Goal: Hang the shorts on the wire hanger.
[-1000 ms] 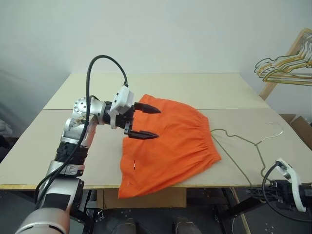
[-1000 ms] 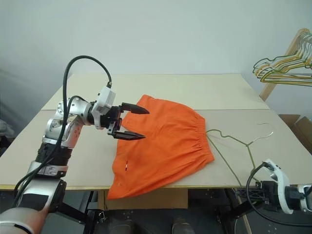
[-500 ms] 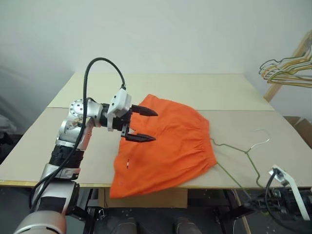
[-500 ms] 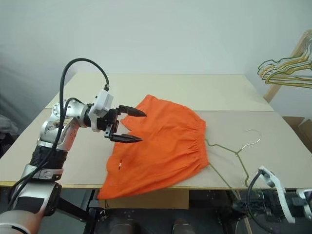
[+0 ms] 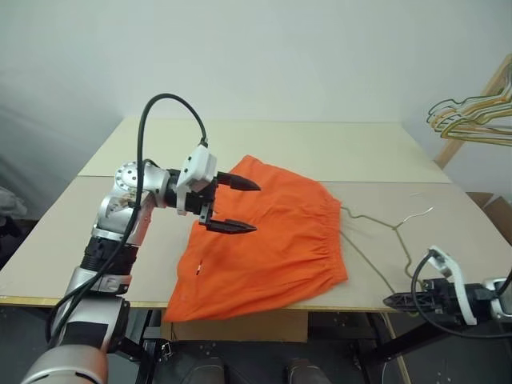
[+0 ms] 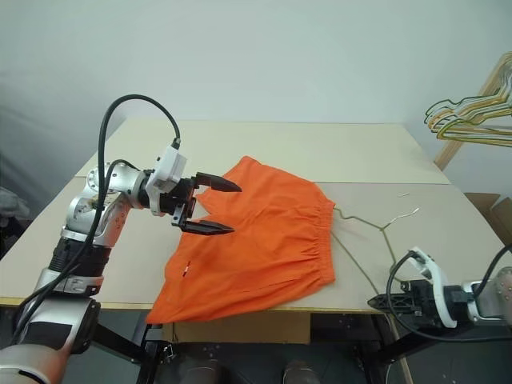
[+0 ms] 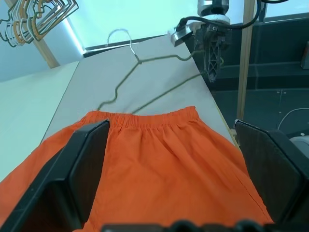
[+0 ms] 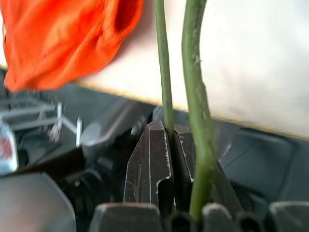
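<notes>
Right wrist view: right gripper (image 8: 166,133) is pinching the wire hanger (image 5: 376,228) at the near-right tabletop (image 5: 320,148) edge | left gripper (image 5: 236,204) is hovering wide open, empty, over the shorts (image 5: 268,248) lying mid-tabletop | hanging begun.

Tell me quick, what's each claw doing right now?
Left gripper open, above the shorts. Right gripper shut on the wire hanger at the table edge. Nothing in the way.
</notes>
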Robot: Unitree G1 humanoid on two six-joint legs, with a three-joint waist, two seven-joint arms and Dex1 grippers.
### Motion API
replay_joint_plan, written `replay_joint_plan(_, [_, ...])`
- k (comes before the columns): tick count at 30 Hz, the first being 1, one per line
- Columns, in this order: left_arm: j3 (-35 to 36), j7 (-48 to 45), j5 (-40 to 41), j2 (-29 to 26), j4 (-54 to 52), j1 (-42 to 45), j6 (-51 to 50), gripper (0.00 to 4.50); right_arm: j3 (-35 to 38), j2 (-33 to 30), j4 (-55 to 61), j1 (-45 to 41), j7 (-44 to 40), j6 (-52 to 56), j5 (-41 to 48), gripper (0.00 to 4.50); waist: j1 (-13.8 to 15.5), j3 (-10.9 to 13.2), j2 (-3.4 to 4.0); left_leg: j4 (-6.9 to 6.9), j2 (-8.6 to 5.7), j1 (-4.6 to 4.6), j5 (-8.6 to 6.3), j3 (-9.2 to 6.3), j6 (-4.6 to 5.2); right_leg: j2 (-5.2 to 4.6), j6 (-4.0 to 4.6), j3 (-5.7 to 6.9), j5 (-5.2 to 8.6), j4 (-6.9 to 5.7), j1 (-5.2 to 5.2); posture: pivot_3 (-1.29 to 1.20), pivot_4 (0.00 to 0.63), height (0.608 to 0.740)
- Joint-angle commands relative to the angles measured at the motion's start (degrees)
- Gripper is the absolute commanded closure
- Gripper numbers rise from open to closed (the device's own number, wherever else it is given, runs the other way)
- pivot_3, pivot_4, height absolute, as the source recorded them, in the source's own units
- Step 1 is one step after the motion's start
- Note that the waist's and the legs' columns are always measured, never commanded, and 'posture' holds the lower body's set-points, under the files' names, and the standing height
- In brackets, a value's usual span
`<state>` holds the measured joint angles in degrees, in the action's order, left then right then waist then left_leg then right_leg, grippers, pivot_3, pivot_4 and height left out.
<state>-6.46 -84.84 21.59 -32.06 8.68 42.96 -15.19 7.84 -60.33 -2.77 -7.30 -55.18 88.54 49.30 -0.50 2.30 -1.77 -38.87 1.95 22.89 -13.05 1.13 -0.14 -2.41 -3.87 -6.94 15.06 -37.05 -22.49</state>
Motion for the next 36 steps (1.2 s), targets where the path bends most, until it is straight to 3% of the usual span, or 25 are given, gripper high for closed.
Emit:
replay_joint_plan(1, [0.6,0.35,0.38,-0.81,-0.83,1.38,0.53,0.02,-2.85,-0.71,-0.91,-2.61,-2.12,-2.0,-0.81,4.5,0.09,0.0,0.0,0.0,0.0,-0.01,0.0,0.0,0.0,0.0,-0.02,0.0,-0.01,0.0,0.0,0.1,0.0,0.74])
replay_joint_plan(10, [0.47,1.31,0.19,-1.12,-1.19,0.71,0.86,0.02,-3.8,2.82,-10.77,-11.49,-1.9,-3.56,-3.51,4.5,0.25,0.0,0.0,-0.03,0.01,-0.1,0.0,0.0,0.0,0.02,-0.03,0.0,-0.08,-0.02,0.05,0.12,0.0,0.74])
replay_joint_plan(16, [0.4,1.35,0.16,-1.46,-1.06,0.71,1.06,0.02,-9.47,3.83,-8.65,-12.67,-6.18,-3.85,-3.15,4.5,1.2,0.0,0.01,-0.03,0.0,0.02,0.0,0.0,0.01,0.02,-0.03,0.0,-0.07,0.0,-0.03,0.13,0.0,0.74])
replay_joint_plan(24, [0.16,1.35,-0.05,-1.63,-1.08,0.76,1.44,0.02,-10.43,10.77,-23.22,-22.86,-4.68,-4.02,-7.46,4.5,1.3,0.0,0.0,-0.07,-0.01,-0.06,0.02,0.01,0.04,0.02,-0.01,-0.01,-0.14,-0.02,0.01,0.14,0.0,0.74])
replay_joint_plan(36, [0.2,1.45,-0.33,-1.79,-1.06,0.32,2.22,0.02,-12.81,17.24,-33.56,-28.05,-5.65,-8.2,-12.6,4.5,2.07,0.0,0.01,-0.07,-0.01,0.06,0.01,0.0,0.05,0.02,0.0,0.02,-0.15,-0.02,-0.09,0.17,0.0,0.74])
